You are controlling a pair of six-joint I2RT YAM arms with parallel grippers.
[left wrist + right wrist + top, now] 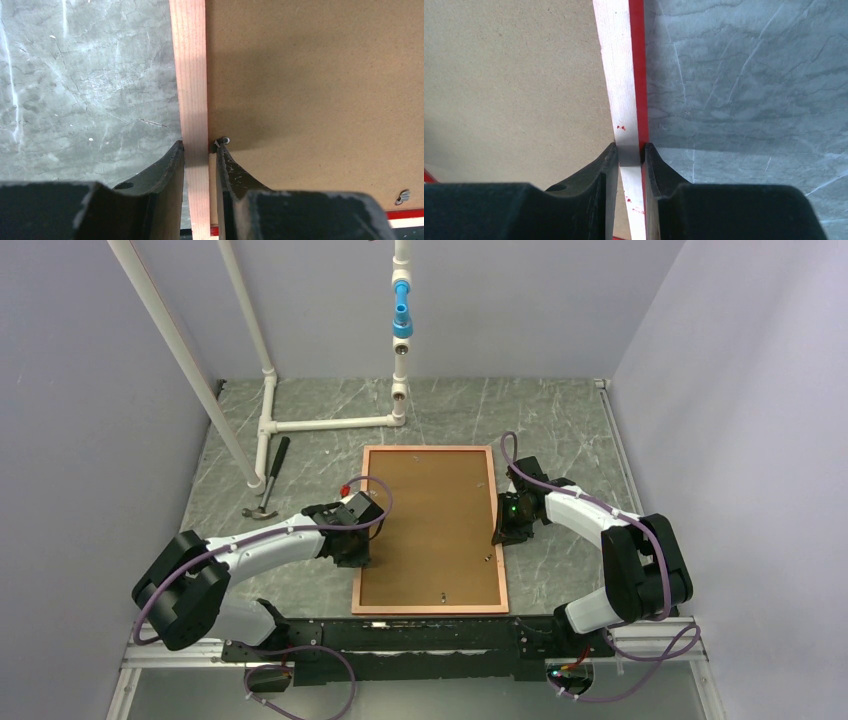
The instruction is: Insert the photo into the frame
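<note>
The frame (428, 449) lies with its pale wood back up in the middle of the table, and a brown backing board (430, 530) fills it. The photo is hidden. My left gripper (355, 558) straddles the frame's left rail (192, 75). Its outer finger touches the rail, while its inner fingertip (222, 157) rests by a small metal tab (225, 140), a sliver off the rail. This left gripper (200, 144) is narrowly open. My right gripper (500, 537) is shut on the right rail (619, 65), whose edge is red; in the right wrist view the gripper (630, 146) pinches the rail from both sides.
A hammer (270, 480) lies at the back left of the table. A white pipe stand (330, 423) with a blue fitting (401, 315) rises behind the frame. Another metal tab (403, 196) sits on the backing board. Grey walls close in on both sides.
</note>
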